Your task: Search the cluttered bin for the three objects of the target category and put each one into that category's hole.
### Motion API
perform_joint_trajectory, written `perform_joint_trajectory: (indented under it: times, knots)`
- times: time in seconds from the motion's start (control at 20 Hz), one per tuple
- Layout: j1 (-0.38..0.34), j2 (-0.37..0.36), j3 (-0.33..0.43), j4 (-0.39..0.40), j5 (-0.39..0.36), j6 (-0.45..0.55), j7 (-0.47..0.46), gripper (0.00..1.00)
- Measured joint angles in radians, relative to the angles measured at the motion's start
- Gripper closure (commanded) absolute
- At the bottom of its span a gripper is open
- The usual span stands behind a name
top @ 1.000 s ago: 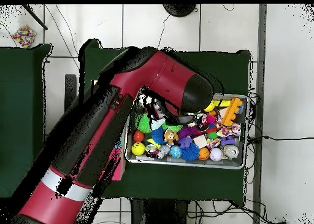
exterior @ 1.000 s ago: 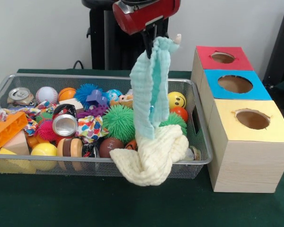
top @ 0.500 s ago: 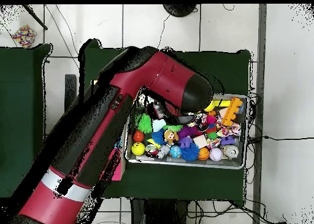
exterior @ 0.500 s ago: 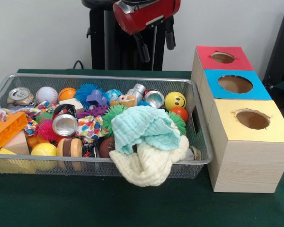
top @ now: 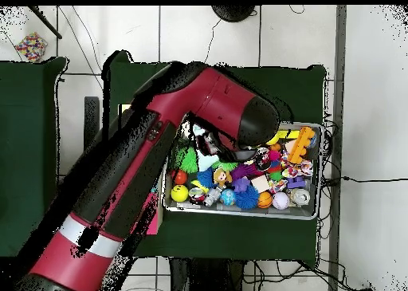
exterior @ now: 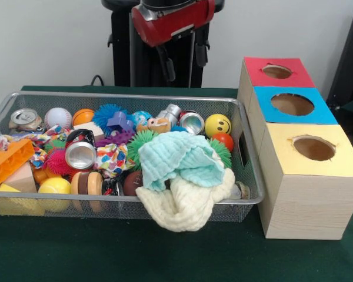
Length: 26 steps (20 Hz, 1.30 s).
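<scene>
A: What do the two views show, largest item first?

B: The red arm (top: 151,168) crosses the overhead view and covers one end of the wire bin (exterior: 247,202). Beside the bin stand three wooden boxes, each with a hole on top: a yellow box (exterior: 313,176), a blue box (exterior: 294,106) and a red box (exterior: 276,71).

A: And the gripper (exterior: 180,56)?

B: It hangs high above the bin with its fingers spread and nothing between them. Below the jaws, a little toward the front wall, lies a mint cloth (exterior: 179,158) on a cream cloth (exterior: 191,202); the cream one spills over the bin's edge.

A: What else is under the jaws?

B: Almost straight below, at the bin's far side, a silver can (exterior: 192,122) and a yellow smiley ball (exterior: 219,125). Well off to the side, a second can (exterior: 80,155), a baseball (exterior: 58,117) and an orange block (exterior: 9,161).

A: How far along is the task?

B: I cannot tell which category is wanted, and the holes show nothing inside. If cloths are the target, both visible ones remain in the bin; every placement seems still to come.
</scene>
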<state>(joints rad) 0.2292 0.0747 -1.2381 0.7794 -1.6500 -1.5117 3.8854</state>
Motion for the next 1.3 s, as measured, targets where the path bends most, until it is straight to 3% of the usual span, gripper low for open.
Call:
perform_joint_trajectory:
  times: [0.85,1.3]
  knots:
    - [-0.108,0.024,0.0,0.0,-0.099,0.152,0.0,0.0]
    - [-0.151,0.024,0.0,-0.007,-0.11,0.227,0.0,0.0]
